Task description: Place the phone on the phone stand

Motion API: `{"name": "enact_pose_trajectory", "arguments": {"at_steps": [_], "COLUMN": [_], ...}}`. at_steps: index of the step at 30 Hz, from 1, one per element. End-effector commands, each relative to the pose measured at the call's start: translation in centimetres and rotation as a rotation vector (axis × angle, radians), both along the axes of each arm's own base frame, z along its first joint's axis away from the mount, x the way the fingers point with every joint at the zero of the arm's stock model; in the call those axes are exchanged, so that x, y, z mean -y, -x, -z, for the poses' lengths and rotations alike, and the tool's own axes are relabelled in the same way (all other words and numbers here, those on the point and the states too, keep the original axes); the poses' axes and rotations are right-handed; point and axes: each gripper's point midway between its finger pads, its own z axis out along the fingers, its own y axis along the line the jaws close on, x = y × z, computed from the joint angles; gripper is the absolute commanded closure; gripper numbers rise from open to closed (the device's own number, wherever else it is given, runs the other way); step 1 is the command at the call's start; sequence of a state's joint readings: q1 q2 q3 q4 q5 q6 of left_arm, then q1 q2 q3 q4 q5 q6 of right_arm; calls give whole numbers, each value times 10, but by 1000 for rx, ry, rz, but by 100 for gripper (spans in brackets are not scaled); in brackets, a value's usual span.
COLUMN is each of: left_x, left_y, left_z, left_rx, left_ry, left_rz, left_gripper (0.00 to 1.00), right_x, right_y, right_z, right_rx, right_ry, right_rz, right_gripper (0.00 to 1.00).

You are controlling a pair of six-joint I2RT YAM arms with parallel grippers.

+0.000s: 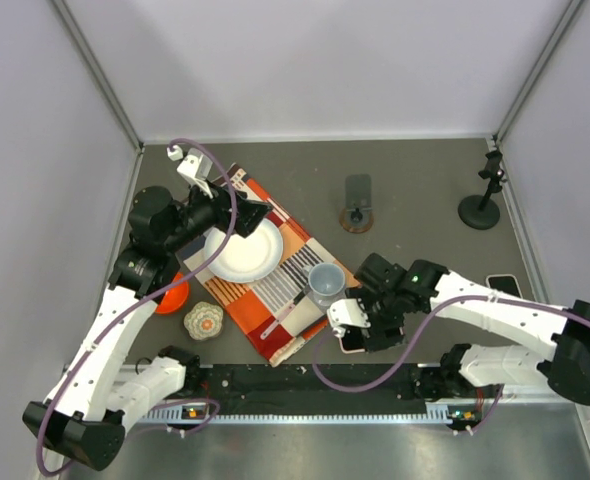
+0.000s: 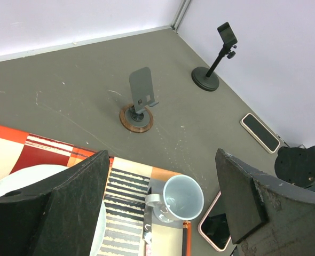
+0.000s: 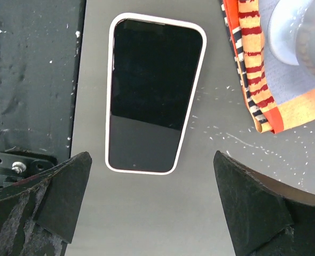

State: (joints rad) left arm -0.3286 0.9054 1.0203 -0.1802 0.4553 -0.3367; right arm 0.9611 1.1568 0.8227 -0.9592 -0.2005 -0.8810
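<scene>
A phone [image 3: 155, 93] in a pale pink case lies flat, screen up, on the grey table. My right gripper [image 3: 157, 208] hovers over it, open and empty, one finger either side of its near end. In the top view the right gripper [image 1: 356, 328] covers most of the phone [image 1: 350, 346]. A grey phone stand [image 1: 357, 200] on a round brown base stands at the back middle; it also shows in the left wrist view [image 2: 141, 96]. My left gripper [image 1: 253, 213] is open and empty above the white plate [image 1: 243, 252].
A striped orange cloth [image 1: 275, 270] carries the plate, a grey mug [image 1: 325, 283] and cutlery. A black pole stand [image 1: 480, 205] stands at the back right, a second phone [image 1: 505, 286] by the right wall. An orange dish [image 1: 172, 295] and a small patterned object [image 1: 203, 320] lie at the left.
</scene>
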Motion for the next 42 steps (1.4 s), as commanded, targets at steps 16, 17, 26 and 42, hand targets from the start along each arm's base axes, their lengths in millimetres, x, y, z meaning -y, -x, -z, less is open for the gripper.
{"name": "enact_pose_trajectory", "arguments": {"at_steps": [16, 17, 26, 42], "left_x": [4, 5, 5, 7], "left_y": [-4, -4, -6, -7], "left_z": [-5, -4, -1, 3], "left_rx": [34, 30, 21, 7], "left_ry": [-9, -10, -15, -19], "left_rz": [16, 16, 17, 26], "left_gripper": [15, 15, 14, 15], "right_x": [-23, -29, -32, -27], "right_y": [-19, -22, -5, 13], "right_z": [37, 37, 47, 55], "right_rx": [20, 35, 18, -58], "right_ry": [114, 96, 131, 127], "right_rz": [118, 132, 114, 113], "right_gripper": [1, 1, 1, 1]}}
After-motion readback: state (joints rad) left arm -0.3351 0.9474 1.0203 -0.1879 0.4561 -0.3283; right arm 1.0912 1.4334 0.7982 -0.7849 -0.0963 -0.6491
